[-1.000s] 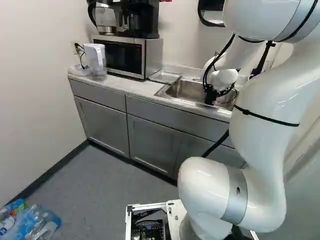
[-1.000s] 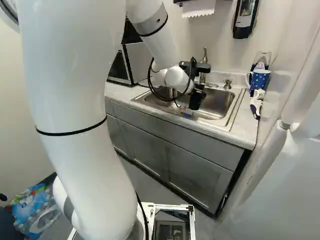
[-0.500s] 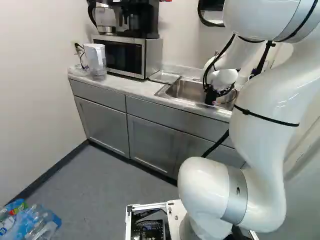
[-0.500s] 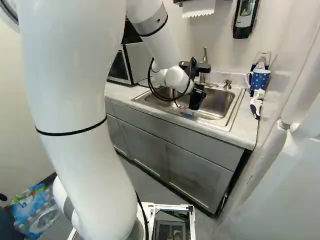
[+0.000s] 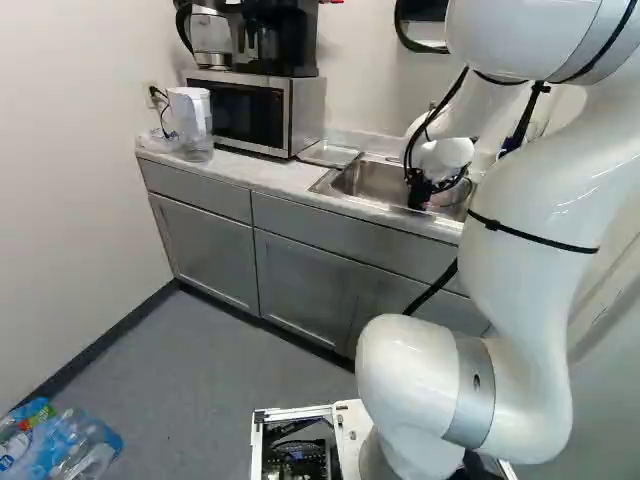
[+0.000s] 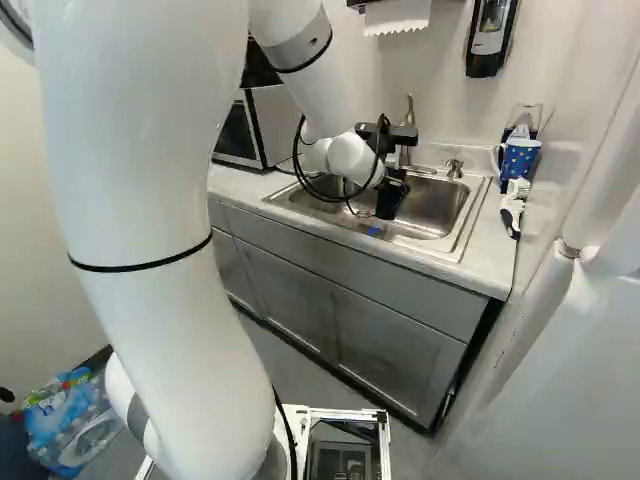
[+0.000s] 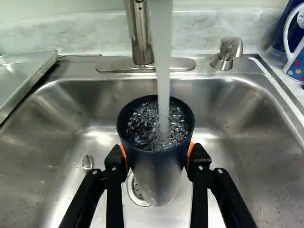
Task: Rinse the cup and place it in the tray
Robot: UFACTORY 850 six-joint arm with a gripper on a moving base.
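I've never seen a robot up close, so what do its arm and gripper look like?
The arm is glossy white with rounded joints, grey bands, thin black straps and black cables. The gripper is black, with two fingers and orange pads.

In both base views the light was bright and rather soft, from a source that I could not see. At the right of the left base view, the glossy arm (image 5: 530, 270) carried pale highlights. In the wrist view, the steel sink (image 7: 251, 152) reflected glare on both sides of the cup (image 7: 156, 171), and the water (image 7: 142, 126) inside it glittered.
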